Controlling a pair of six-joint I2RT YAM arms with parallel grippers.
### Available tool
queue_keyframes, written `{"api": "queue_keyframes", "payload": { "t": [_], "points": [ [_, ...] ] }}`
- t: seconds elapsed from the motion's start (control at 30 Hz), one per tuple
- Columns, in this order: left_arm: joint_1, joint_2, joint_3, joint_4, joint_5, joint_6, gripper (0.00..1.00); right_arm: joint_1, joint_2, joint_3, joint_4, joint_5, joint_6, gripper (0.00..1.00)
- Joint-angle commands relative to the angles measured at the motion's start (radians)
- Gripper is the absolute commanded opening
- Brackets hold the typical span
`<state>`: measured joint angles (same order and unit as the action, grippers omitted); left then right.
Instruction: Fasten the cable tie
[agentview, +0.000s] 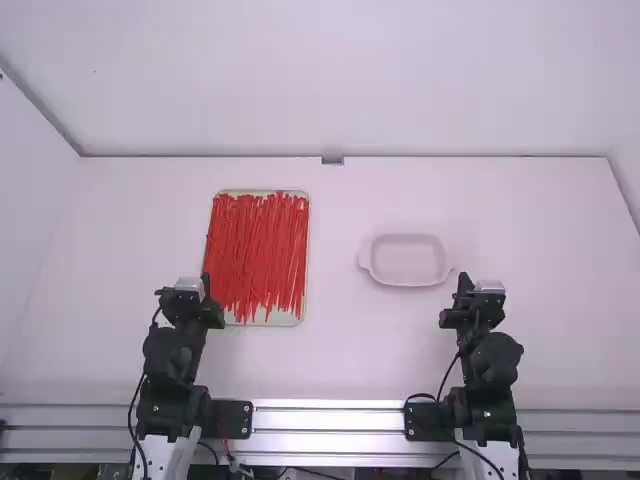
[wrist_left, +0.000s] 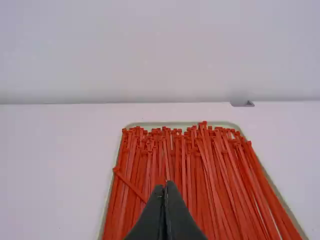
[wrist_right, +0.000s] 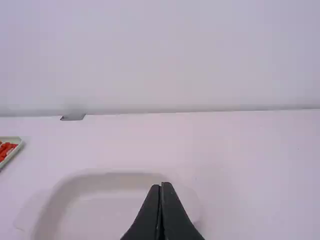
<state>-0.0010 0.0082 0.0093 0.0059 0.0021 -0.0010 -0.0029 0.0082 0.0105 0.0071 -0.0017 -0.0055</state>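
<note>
**Cable tie job: picking one tie out of a packed pile**

High view: the red cable ties (agentview: 257, 257) are lying in a dense heap, all lengthwise, in a shallow tray (agentview: 262, 192) on the worktop (agentview: 520, 210). The left pincer (agentview: 206, 290) is hanging just by the tray's near left corner. The right pincer (agentview: 463, 287) is hanging near a white two-handled dish (agentview: 405, 260) that's sitting apart from the tray, off to its right.

Left wrist view: this pincer's fingers are pressing together with nothing between them, pointing out over the near end of the ties. The heads are mostly bunching at the far end, and one tie is lying crosswise on top near the left rim.

Right wrist view: fingers are together here too, nothing held, aiming over the dish.

My guess on handling: these are looking feather-light, thin, springy and slick plastic, so a neighbour or two is probably going to tag along. I'd be going for that stray crosswise one, pinching mid-strap across its flat faces. For threading, one pincer near the head and the other near the tail tip.
</note>
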Motion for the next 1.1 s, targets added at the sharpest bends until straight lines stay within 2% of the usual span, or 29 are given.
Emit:
{"api": "queue_keyframes", "payload": {
  "t": [0.0, 0.23, 0.43, 0.8, 1.07],
  "points": [
    [0.0, 0.0, 0.0, 0.0, 0.0, 0.0, 0.0, 0.0, 0.0, 0.0, 0.0, 0.001, -0.001, 0.0],
    [-0.001, 0.02, 0.025, -0.01, 0.007, 0.002, 0.03, 0.001, 0.022, 0.02, 0.0, -0.005, -0.001, 0.03],
    [-0.003, 0.083, 0.096, -0.051, 0.019, 0.012, 0.08, 0.006, 0.093, 0.079, -0.017, -0.013, -0.005, 0.08],
    [-0.018, 0.296, 0.272, -0.153, 0.054, 0.021, 0.22, 0.044, 0.321, 0.243, -0.087, -0.028, -0.01, 0.22],
    [-0.042, 0.515, 0.392, -0.193, 0.07, 0.002, 0.38, 0.12, 0.558, 0.372, -0.118, 0.009, 0.007, 0.39]
  ]
}}
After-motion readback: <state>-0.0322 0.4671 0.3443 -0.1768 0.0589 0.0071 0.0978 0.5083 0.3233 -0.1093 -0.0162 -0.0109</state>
